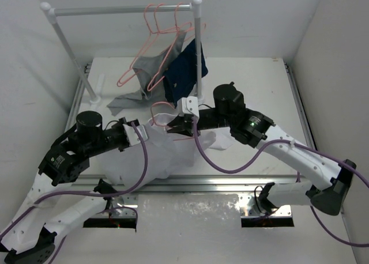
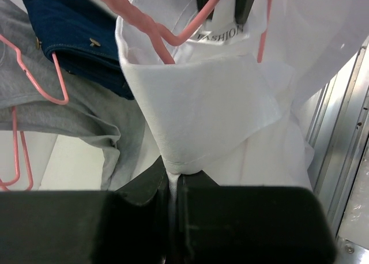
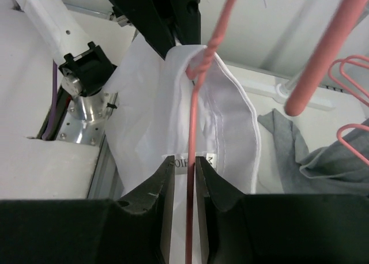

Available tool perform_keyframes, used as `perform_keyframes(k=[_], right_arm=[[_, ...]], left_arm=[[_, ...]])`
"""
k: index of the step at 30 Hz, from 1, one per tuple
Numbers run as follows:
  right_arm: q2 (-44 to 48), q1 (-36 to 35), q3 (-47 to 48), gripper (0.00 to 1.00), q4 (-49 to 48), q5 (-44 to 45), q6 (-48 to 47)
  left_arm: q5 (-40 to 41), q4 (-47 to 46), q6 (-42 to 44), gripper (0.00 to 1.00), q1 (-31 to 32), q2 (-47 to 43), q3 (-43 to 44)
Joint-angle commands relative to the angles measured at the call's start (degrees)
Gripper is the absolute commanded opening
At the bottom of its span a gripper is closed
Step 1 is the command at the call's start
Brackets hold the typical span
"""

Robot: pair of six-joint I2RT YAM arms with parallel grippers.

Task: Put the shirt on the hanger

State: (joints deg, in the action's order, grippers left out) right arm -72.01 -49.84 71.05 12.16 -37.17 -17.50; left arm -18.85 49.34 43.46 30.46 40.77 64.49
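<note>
On the counter (image 1: 253, 85), near its middle, the shirt (image 1: 167, 157) is held up by the collar, which is pinched in the left gripper (image 2: 173, 180). The hanger's wire lies loosely in the right gripper (image 3: 189, 180), with part of it poked into the collar opening.

Risks:
- Thin fabric could be dragged out of the pinch if the hanger is pushed hard.
- The wire could be twisted between the jaws, and the collar seam snagged.

Close behind, the grey garment (image 1: 130, 100), navy garment (image 1: 184, 71) and spare hangers (image 1: 158, 39) on the rack (image 1: 121, 11) could be hooked.
</note>
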Motion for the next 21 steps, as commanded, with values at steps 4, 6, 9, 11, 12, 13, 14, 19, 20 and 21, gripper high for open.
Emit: perform_keyframes(k=[4,6,9,11,12,13,14,19,20,21], right_arm=[[-5.24,-0.25,0.67,0.18,-7.41,-2.82,5.8],[-5.25,-0.34,0.24,0.15,-9.86,-1.95,6.85],[-5.07,-0.25,-0.12,0.1,-11.81,-1.07,8.09],[-5.16,-0.25,-0.29,0.0,-11.81,-0.19,8.7],[-4.99,-0.25,-0.64,0.0,-11.9,-0.01,8.53],[-3.77,-0.25,-1.25,0.0,-11.81,-0.36,8.18],[-2.71,-0.08,-3.52,0.0,-11.9,-0.19,7.4],[2.65,3.7,-7.94,0.0,-12.34,-0.63,7.13],[4.05,4.22,-8.9,0.0,-11.12,-0.1,6.78],[4.85,5.19,-9.6,0.0,-10.85,0.08,6.69]], left_arm=[[-4.0,-3.02,-0.48,0.0,0.04,0.01,2.84],[-4.52,-2.76,-0.31,0.0,0.04,0.18,2.75],[-4.88,-2.67,-0.05,0.0,0.04,0.18,2.57],[-4.53,-3.11,-0.13,0.0,0.04,0.27,2.05],[-4.01,-3.46,-0.22,0.0,0.04,0.18,1.78],[-3.04,-4.07,-0.39,0.0,0.13,0.01,1.26],[-0.25,-4.34,-0.31,0.0,0.13,-0.17,0.91],[9.09,-2.77,3.82,0.05,0.13,-1.31,-2.08],[9.79,-2.15,4.26,0.06,0.04,-1.31,-2.0],[9.97,-1.62,4.61,0.07,0.04,-1.31,-1.82]])
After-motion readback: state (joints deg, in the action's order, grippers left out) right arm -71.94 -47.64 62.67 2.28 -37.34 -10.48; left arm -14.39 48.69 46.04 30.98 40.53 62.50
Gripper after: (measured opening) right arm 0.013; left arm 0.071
